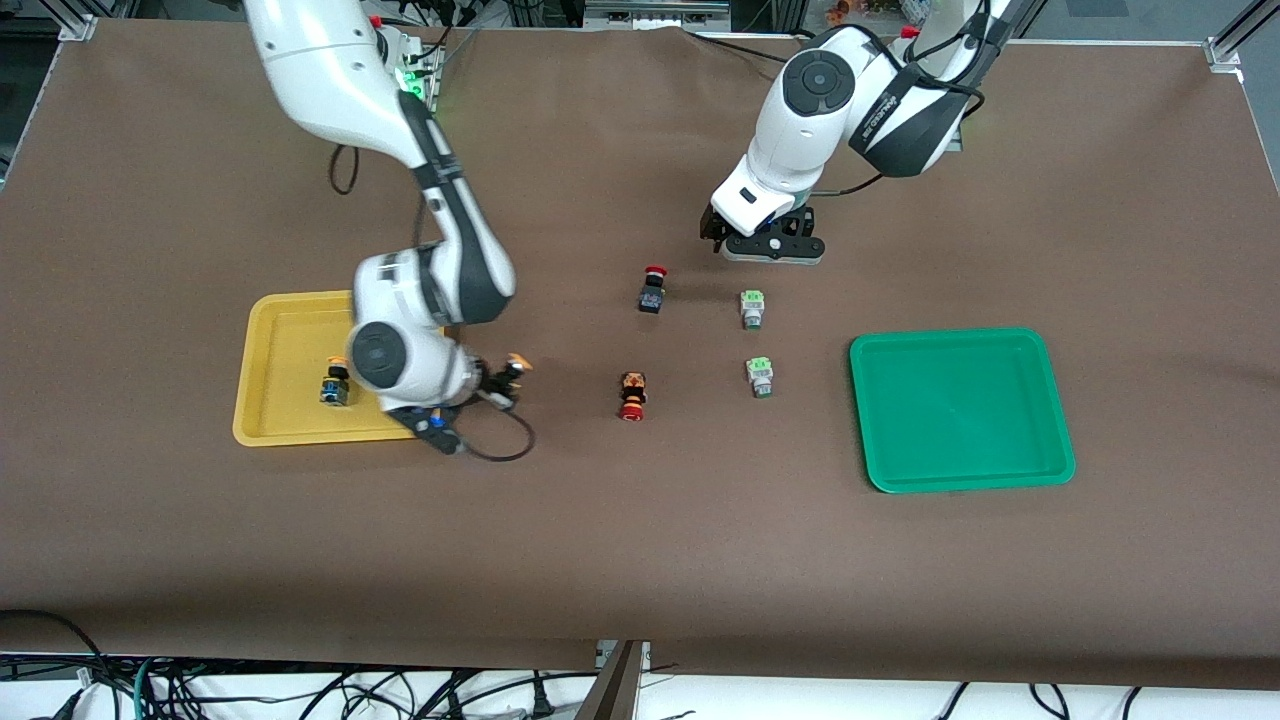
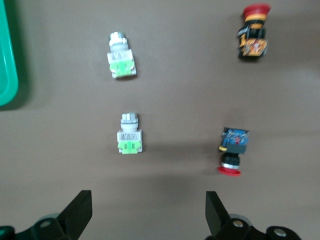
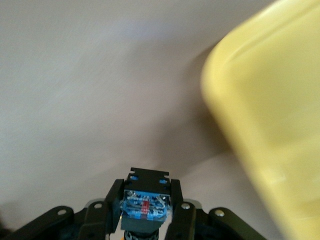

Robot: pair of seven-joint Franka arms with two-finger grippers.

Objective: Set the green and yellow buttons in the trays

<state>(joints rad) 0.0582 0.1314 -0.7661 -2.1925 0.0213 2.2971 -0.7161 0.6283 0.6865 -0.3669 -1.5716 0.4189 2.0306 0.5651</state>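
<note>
Gripping: right claw (image 1: 505,380) clenched on a yellow button (image 3: 145,205) beside the yellow tray (image 1: 290,425).
Left claw (image 2: 147,212): released, over worktop (image 1: 640,550), near the green buttons (image 2: 130,134).

yellow tray (image 1: 290,330), green tray (image 1: 960,410), brown table (image 1: 640,560)

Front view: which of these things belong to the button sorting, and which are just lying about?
Job:
- yellow tray, one yellow button in it
- second yellow button, clamped in the right gripper beside that tray
- two green buttons on the table
- green tray
- left gripper, open, moving

Lying about:
- two red buttons
</note>
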